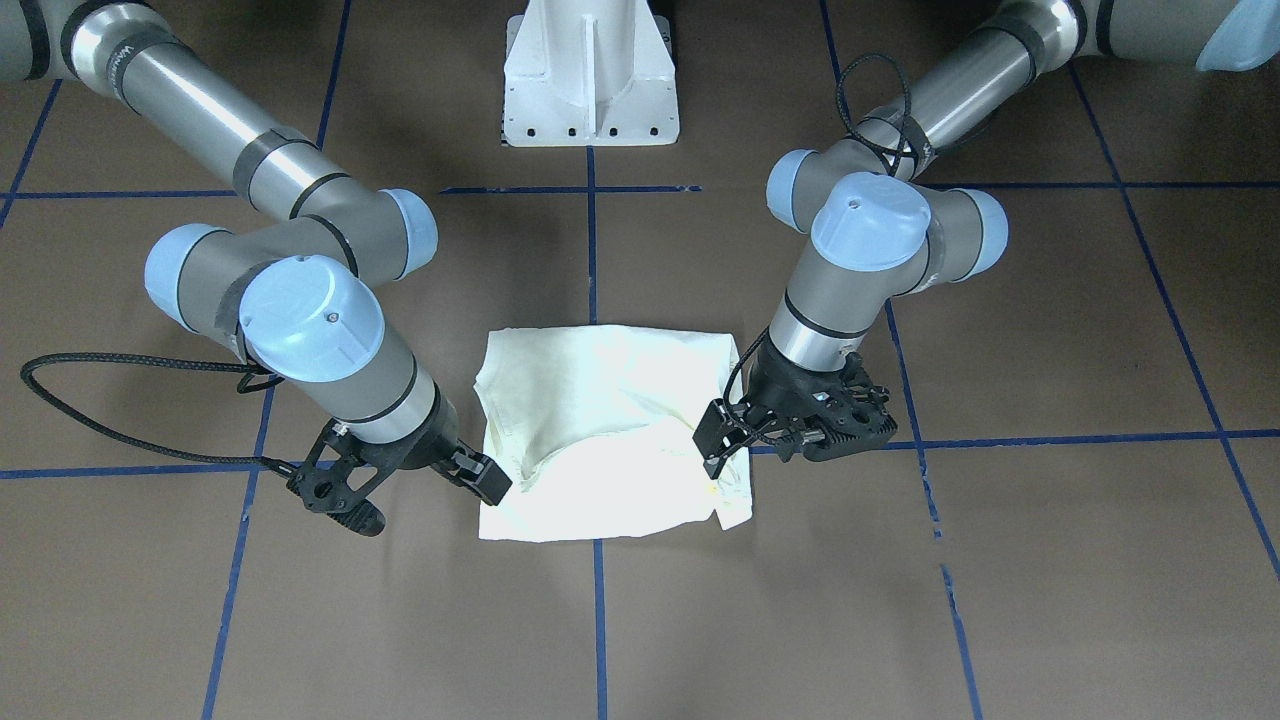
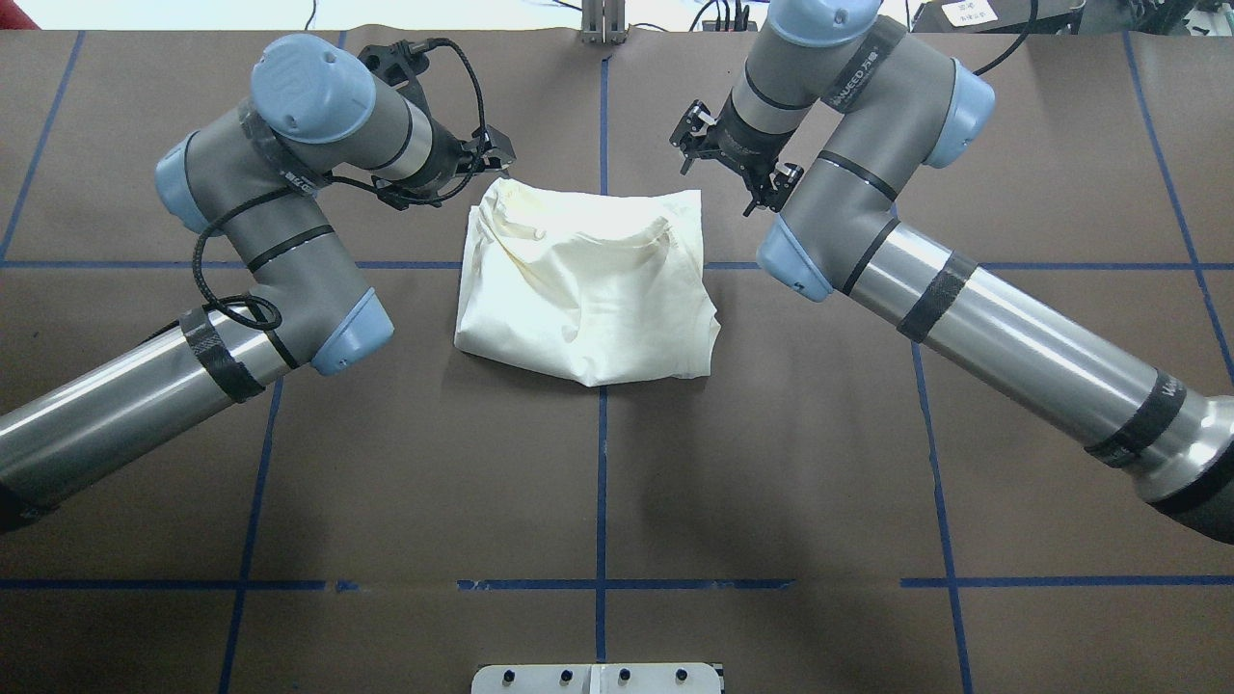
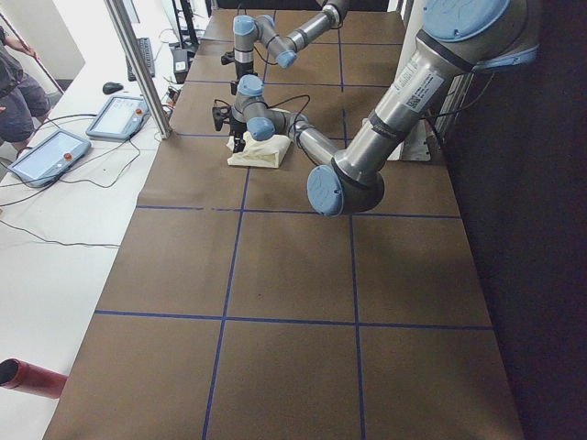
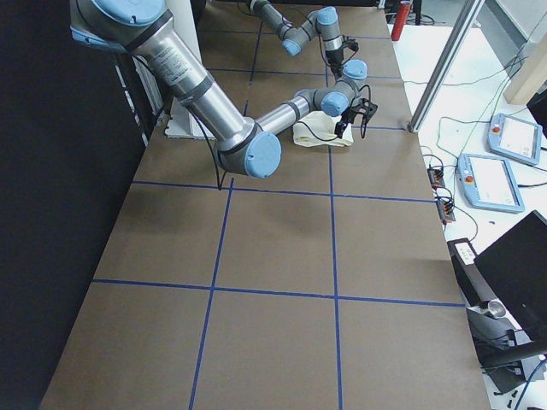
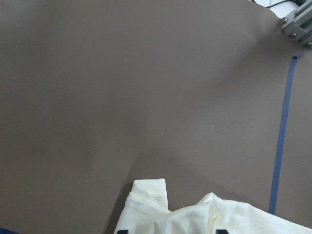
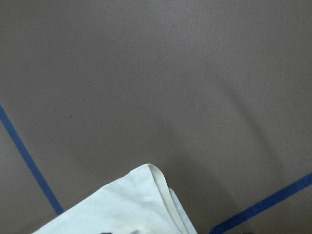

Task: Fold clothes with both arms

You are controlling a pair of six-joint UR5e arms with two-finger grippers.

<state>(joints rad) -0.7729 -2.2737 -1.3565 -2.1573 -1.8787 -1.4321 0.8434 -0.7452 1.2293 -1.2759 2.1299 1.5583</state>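
Note:
The cream shirt (image 1: 600,420) lies folded into a rough square on the brown table, plain side up; it also shows in the overhead view (image 2: 588,289). My left gripper (image 1: 718,440) hovers at the shirt's far corner on my left side (image 2: 496,154). In the left wrist view its fingertips (image 5: 122,231) stand wide apart with the shirt edge (image 5: 195,219) between them. My right gripper (image 1: 488,478) sits just off the other far corner (image 2: 686,135), apparently open and empty. The right wrist view shows only that corner (image 6: 122,209).
The white pedestal base (image 1: 590,80) stands behind the shirt. Blue tape lines (image 2: 602,463) cross the table. Operator tablets (image 3: 46,151) and cables lie on a white bench beyond the table's far edge. A red cylinder (image 3: 27,378) lies there too.

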